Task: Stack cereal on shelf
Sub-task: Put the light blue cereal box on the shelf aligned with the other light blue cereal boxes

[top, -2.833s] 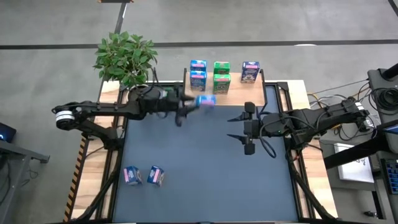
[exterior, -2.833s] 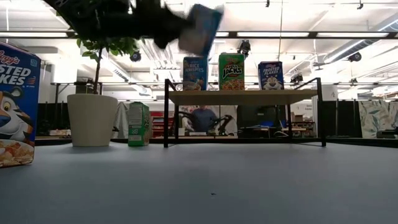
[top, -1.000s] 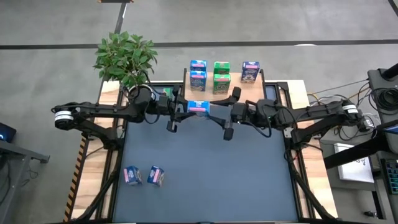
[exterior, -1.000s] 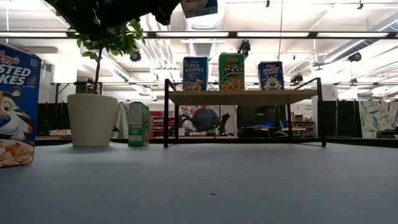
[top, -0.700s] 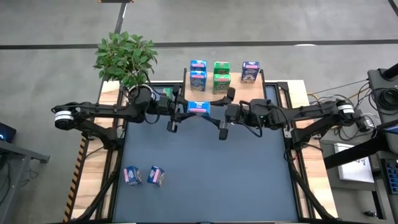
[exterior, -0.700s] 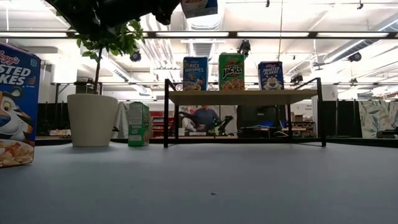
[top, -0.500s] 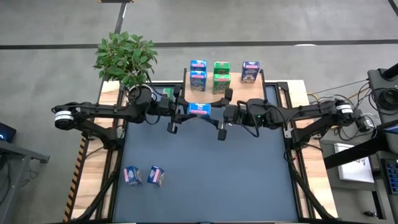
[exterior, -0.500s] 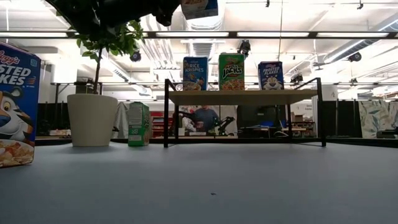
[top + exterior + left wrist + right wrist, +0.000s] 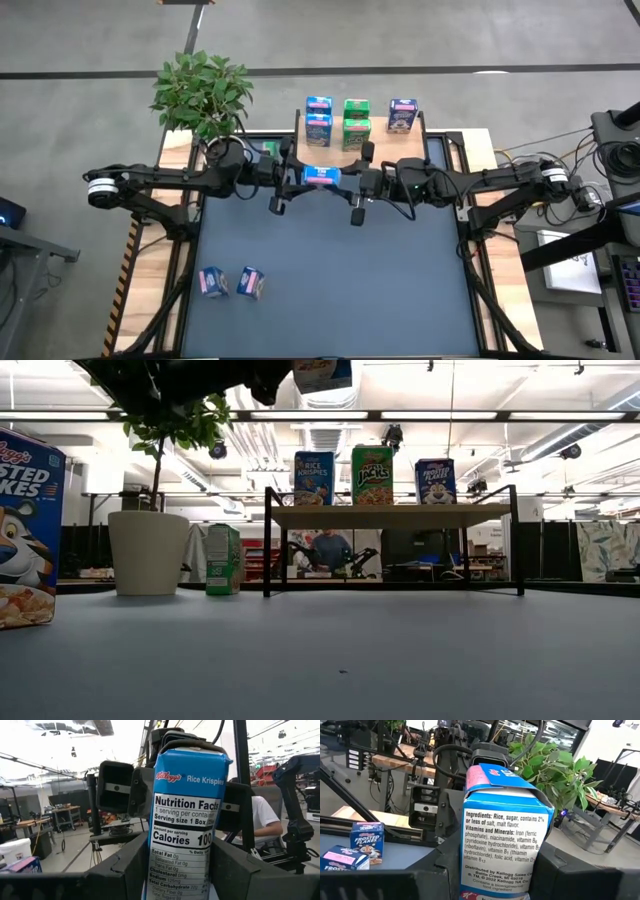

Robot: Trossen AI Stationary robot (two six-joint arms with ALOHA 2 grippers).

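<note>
Shelf (image 9: pixel 432 140): three cereal boxes stand along its far edge, two more in front of them. My left gripper (image 9: pixel 283 177) and right gripper (image 9: pixel 357 182) meet in air just in front of shelf, both clamped on one light blue Rice Krispies box (image 9: pixel 321 176), one at each end. Two more boxes (image 9: pixel 231 282) lie on blue counter mat (image 9: pixel 340 280), well apart from shelf, at its near left.

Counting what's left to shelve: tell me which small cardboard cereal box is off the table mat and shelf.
The light blue Rice Krispies box, held in the air between the left gripper and right gripper.
</note>
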